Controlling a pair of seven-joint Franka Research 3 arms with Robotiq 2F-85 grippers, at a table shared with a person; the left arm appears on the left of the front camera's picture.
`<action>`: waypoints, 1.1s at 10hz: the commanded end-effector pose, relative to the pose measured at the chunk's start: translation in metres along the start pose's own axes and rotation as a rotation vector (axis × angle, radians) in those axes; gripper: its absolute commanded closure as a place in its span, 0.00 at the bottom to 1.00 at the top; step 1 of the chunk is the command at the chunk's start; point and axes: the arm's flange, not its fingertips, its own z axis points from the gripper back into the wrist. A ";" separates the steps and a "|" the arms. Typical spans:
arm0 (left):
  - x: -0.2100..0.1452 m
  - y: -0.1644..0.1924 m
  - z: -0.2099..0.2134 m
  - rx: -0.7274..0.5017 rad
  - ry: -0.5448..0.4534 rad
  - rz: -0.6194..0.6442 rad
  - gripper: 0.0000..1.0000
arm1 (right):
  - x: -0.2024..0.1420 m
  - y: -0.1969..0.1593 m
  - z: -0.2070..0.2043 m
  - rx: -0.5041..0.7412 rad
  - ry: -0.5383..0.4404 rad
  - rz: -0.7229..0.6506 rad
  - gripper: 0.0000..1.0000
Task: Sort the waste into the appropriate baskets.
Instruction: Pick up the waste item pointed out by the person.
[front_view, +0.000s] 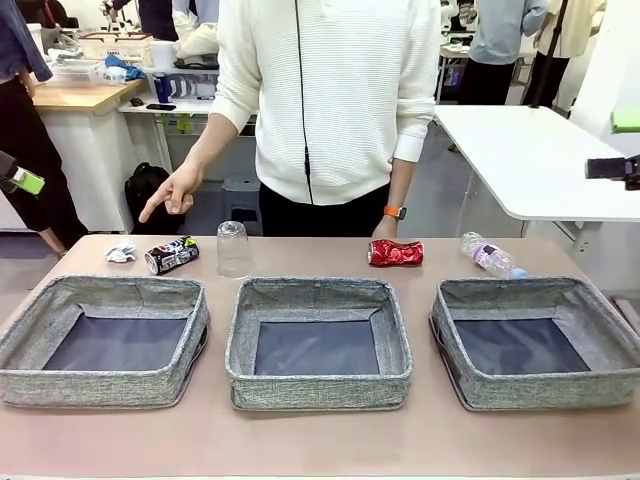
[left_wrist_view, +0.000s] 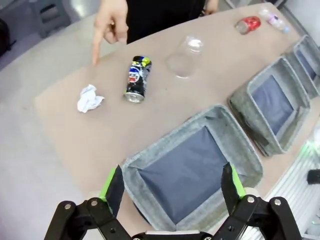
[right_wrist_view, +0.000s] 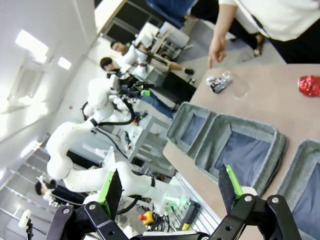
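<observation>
I see my left gripper (left_wrist_view: 171, 175) wide open above the left basket (left_wrist_view: 170, 137); my right gripper (right_wrist_view: 170, 175) is open too, both empty.

Behind your tan table (front_view: 320, 445) stands a white table (front_view: 530, 160) at the right and a cluttered wood-topped counter (front_view: 75, 97) at the left. What looks like a black bag (front_view: 148, 192) sits on the grey floor (front_view: 445, 200). Bright ceiling lights (right_wrist_view: 27, 41) glow overhead.
</observation>
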 end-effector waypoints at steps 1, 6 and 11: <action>0.033 0.002 -0.032 0.081 0.071 0.047 0.00 | 0.005 0.000 -0.001 0.019 -0.012 0.031 0.00; 0.054 0.041 -0.127 0.200 0.242 0.184 0.00 | 0.005 0.000 -0.001 0.019 -0.012 0.031 0.00; 0.049 0.082 -0.206 0.285 0.290 0.227 0.00 | 0.005 0.000 -0.001 0.019 -0.012 0.031 0.00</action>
